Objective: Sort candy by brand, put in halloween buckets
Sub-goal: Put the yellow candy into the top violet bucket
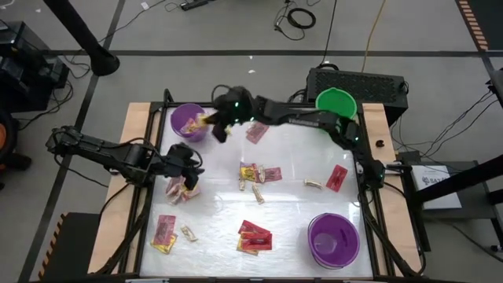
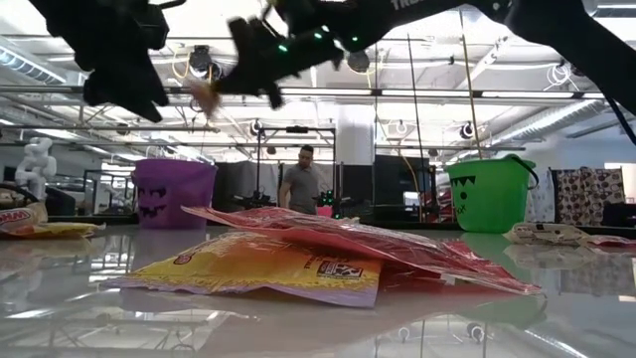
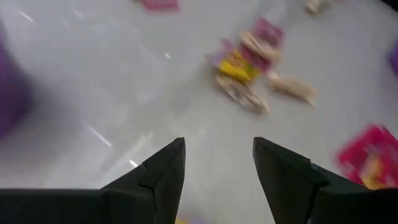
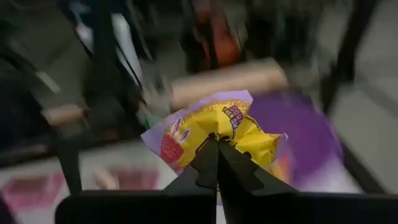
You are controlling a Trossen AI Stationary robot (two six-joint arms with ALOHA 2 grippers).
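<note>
Sorting was judged barely begun: most candy point(image 1: 255, 174) still lay scattered across the tabletop point(image 1: 299, 212), in clusters at left, centre and right. The left claw point(image 1: 186, 163) hovered over the left-hand pile, fingers apart, holding nothing. The right claw point(image 1: 211, 121) was clamped on a yellow packet point(image 4: 211, 130) at the rear purple bucket point(image 1: 187, 119), not yet released.
</note>
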